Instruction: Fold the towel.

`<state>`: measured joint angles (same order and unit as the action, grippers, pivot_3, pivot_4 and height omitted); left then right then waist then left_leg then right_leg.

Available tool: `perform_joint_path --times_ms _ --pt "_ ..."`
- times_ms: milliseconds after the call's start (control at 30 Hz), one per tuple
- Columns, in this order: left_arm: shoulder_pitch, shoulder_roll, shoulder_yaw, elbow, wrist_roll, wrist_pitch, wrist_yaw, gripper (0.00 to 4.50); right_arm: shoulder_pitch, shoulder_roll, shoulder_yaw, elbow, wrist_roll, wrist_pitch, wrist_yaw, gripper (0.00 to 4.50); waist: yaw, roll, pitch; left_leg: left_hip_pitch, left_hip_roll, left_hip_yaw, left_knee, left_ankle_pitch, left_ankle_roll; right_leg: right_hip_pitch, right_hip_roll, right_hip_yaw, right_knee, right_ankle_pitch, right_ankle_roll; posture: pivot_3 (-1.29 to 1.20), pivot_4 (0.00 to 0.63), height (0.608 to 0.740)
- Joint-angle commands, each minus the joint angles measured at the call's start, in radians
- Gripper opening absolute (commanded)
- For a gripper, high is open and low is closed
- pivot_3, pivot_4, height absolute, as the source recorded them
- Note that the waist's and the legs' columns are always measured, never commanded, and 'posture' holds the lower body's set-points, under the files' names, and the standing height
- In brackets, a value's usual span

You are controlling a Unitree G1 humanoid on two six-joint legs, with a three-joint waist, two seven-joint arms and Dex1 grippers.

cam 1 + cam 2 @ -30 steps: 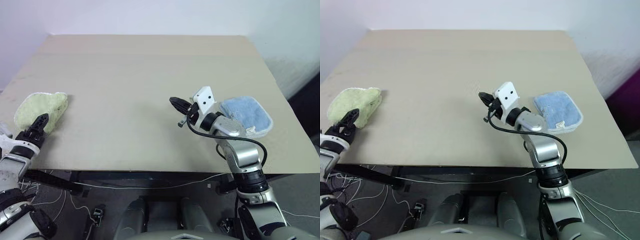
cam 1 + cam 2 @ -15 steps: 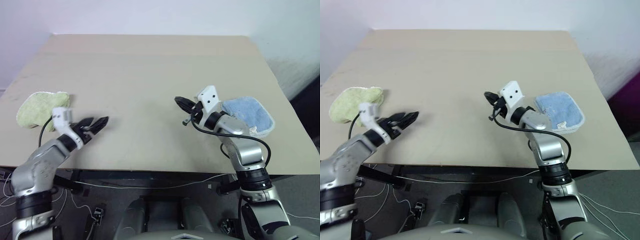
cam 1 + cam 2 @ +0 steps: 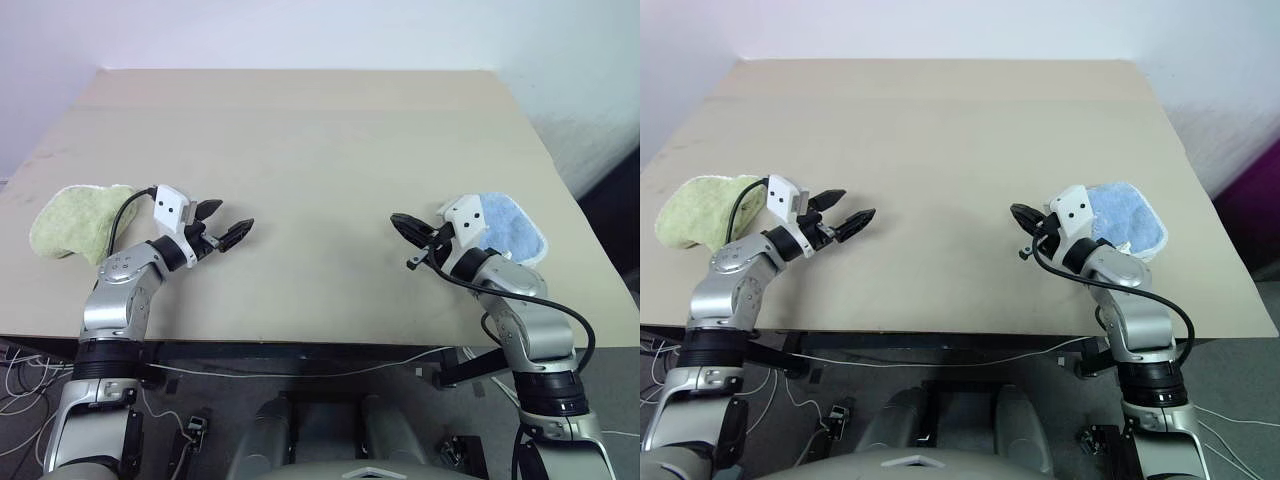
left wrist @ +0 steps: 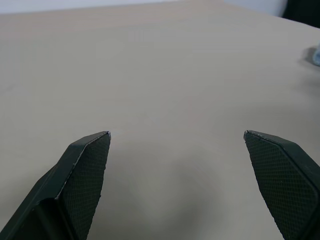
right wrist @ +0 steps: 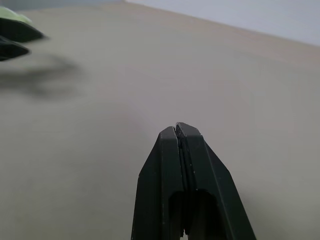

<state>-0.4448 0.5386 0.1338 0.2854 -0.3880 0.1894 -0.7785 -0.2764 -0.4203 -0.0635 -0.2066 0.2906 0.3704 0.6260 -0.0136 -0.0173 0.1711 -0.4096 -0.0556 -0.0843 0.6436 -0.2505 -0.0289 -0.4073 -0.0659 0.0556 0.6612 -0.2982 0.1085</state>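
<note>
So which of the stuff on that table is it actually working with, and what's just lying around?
Part of the job:
- yellow-green towel, bunched at the table's left edge
- left claw, open
- right claw, shut

Just lying about:
- light blue towel

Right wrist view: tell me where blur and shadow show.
Right wrist view: right pincer sharp, shut; left pincer blurred at the edge, its soft shadow on the table. Left wrist view: faint shadow between the open fingers.

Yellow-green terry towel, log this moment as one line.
yellow-green terry towel: bunched, table's left edge, untouched | left pincer: open, empty | right pincer: shut, empty
</note>
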Motion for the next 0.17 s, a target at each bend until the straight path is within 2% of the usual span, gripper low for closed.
perform_joint_path --times_ms 33,167 --pt "-0.016 0.016 0.026 0.026 0.028 -0.065 -0.002 4.48 0.009 -0.012 -0.006 -0.041 0.014 -0.001 0.001 0.0 0.001 0.0 0.0 0.0 0.0 0.0 0.0 0.0 0.0 0.0 0.0 0.0 0.0 0.0 0.0 0.0 0.15 0.74" --pt "-0.009 0.01 0.036 0.032 0.029 -0.072 0.01 4.48 0.006 -0.012 -0.006 -0.049 0.015 0.007 -0.004 0.0 0.0 0.0 0.0 0.0 0.0 0.0 0.0 0.0 0.0 0.0 0.0 0.0 0.0 0.0 0.0 0.0 0.15 0.74"
